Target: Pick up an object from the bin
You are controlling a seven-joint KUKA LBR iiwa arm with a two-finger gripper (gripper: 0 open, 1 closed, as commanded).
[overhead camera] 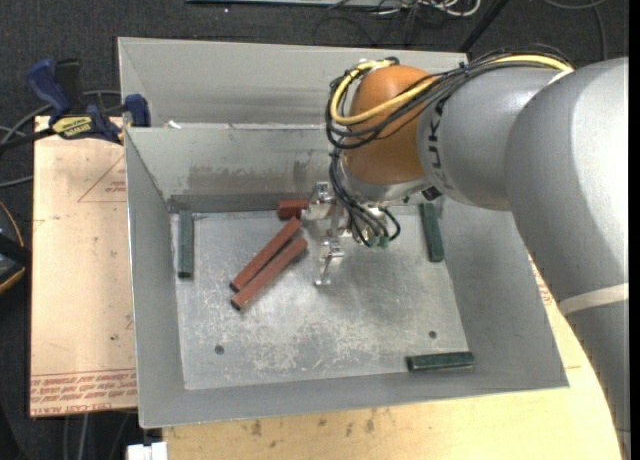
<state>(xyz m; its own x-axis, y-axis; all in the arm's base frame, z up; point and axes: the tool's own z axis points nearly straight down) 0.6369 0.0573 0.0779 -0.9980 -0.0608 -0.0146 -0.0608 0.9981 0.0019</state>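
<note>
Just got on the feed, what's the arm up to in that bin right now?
The arm's gripper is down near the middle of the grey bin, right beside the upper end of two long reddish-brown sticks that lie side by side at a slant. I can't see anything held. A small red block lies just behind it. A dark green bar lies by the left wall, another on the right, a third at the front right.

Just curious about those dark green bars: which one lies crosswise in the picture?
The lowest green bar, in the lower right corner of the bin. The left green bar and the right green bar both run up and down.
</note>
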